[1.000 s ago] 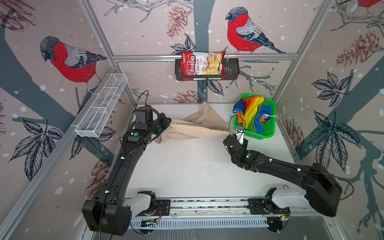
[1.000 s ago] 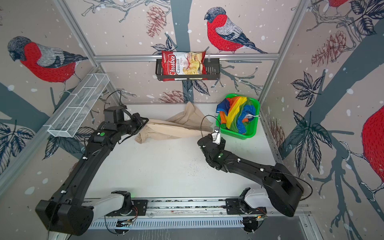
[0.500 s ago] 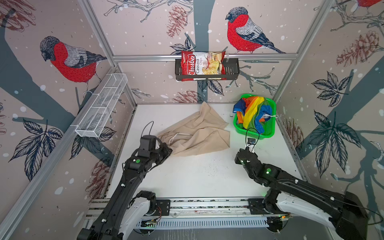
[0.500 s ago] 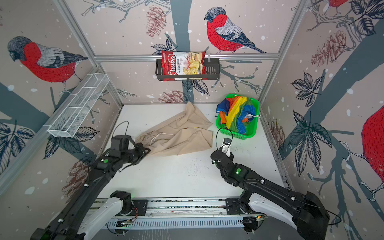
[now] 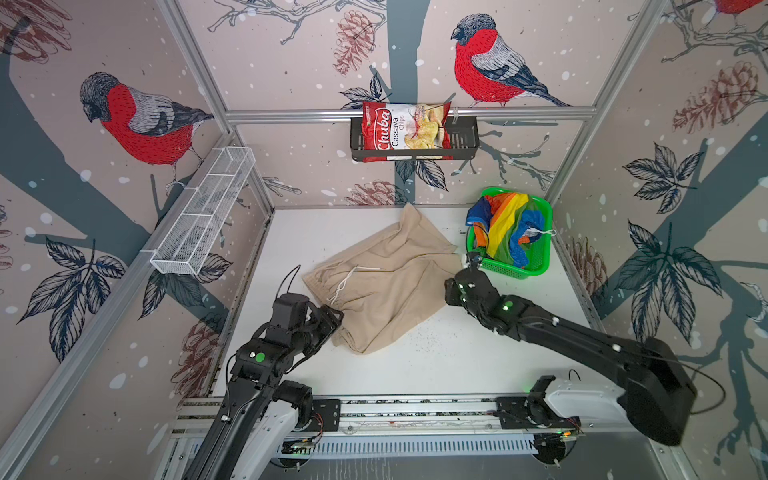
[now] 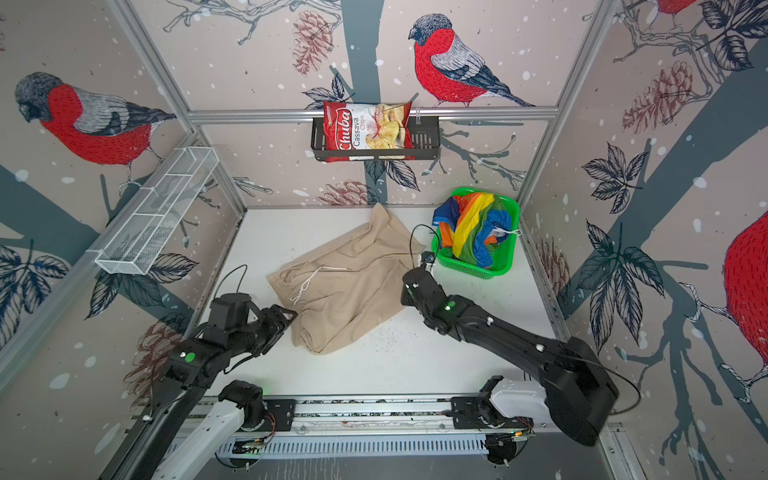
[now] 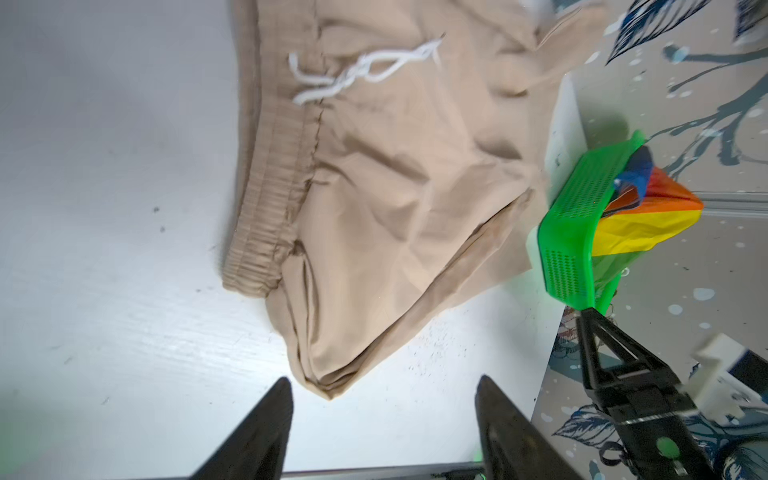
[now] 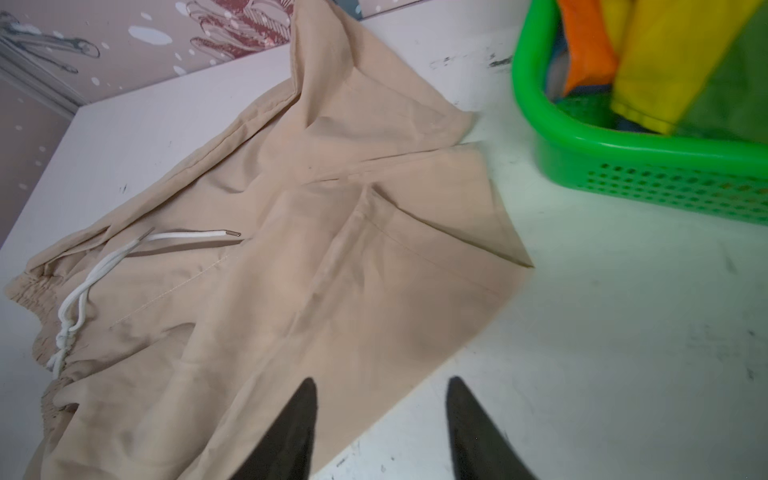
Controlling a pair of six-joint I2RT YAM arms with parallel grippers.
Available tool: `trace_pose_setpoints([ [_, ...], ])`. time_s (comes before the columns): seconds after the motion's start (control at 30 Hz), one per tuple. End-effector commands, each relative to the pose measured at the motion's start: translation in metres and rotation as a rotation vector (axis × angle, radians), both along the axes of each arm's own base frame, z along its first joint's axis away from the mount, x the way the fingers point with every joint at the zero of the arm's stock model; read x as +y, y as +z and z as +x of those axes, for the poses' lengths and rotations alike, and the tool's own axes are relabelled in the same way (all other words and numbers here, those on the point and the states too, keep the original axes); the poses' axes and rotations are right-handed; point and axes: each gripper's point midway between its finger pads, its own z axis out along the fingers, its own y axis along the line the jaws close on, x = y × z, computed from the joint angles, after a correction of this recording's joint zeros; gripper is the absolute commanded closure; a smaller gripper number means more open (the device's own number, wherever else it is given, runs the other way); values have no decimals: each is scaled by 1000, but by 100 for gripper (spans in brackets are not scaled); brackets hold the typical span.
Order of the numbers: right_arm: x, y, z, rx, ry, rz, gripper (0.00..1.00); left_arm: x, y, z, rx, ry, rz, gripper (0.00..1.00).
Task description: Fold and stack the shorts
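Both grippers hover above the table and near: our left gripper (image 7: 383, 380) stands wide open with nothing between its jaws, just short of the near corner of the beige shorts (image 5: 386, 286), and our right gripper (image 8: 382, 380) is likewise open and empty at their right hem. Those shorts lie skewed and rumpled mid-way across the table (image 5: 436, 365), one leg ridged up at the far end, so we judge a fold from this lay could trap creases or pinch only the top layer. Farther right, the rainbow shorts (image 5: 509, 232) sit bunched in the green basket (image 5: 519, 272), which a careless right-arm reach could shove.
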Motion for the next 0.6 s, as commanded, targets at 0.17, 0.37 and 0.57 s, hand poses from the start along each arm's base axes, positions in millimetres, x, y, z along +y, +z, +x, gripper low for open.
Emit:
trace_pose_setpoints([
  [0.17, 45, -46, 42, 194, 134, 14, 29, 31, 11, 57, -104, 67, 286, 21],
  [0.37, 49, -78, 65, 286, 126, 40, 31, 31, -10, 107, -109, 85, 374, 23],
  [0.57, 57, -93, 89, 327, 118, 64, 33, 39, -54, 129, -27, 119, 396, 22],
])
